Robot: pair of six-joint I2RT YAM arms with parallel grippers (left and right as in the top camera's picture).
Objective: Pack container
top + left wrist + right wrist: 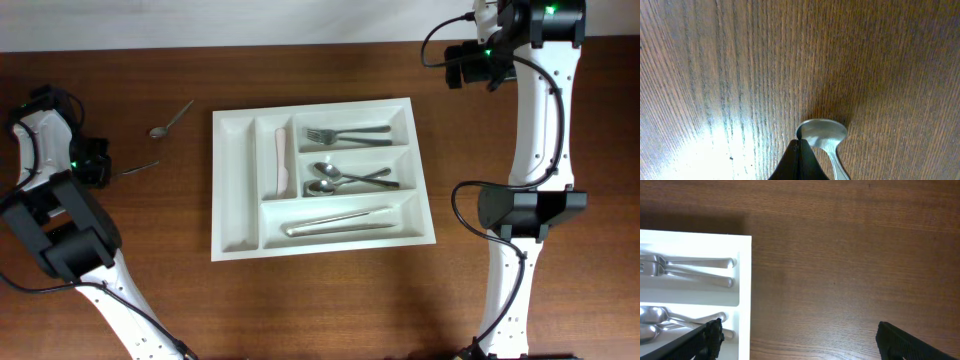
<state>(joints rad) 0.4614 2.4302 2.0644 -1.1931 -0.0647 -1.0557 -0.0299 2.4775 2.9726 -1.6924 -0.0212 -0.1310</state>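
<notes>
The white five-compartment container [235, 190] lies flat, slightly askew.

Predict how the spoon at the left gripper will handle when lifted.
The spoon looks polished metal, so probably slippery in a pinch. Thin and one-piece, so likely stiff and light. Its long handle may tip it if gripped at the bowl.

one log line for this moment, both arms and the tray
left gripper: shut at spoon bowl, hold unclear | right gripper: open near tray | in tray: forks, spoons | second spoon: on table
</notes>
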